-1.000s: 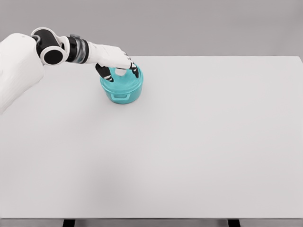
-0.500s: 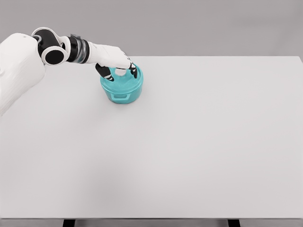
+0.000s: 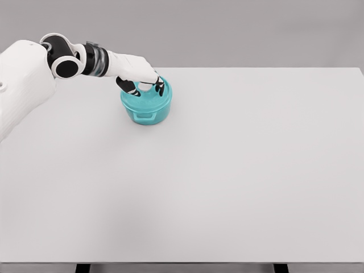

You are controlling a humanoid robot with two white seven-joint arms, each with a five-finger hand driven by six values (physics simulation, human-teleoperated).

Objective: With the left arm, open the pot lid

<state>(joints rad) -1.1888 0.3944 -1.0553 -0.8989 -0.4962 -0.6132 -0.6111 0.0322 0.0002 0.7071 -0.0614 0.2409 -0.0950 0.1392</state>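
A white robot's left hand point(image 3: 141, 79) curls its fingers around the white knob point(image 3: 145, 87) atop a teal pot's lid point(image 3: 145, 98), on a white surface point(image 3: 239, 170).

No readable text, labels, brands, numbers or signs on anything in view.

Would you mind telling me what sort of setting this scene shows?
Most likely a bare simulated test bench, not a real kitchen: a plain white table against a featureless grey backdrop, holding only a teal pot, with the left hand on its lid.
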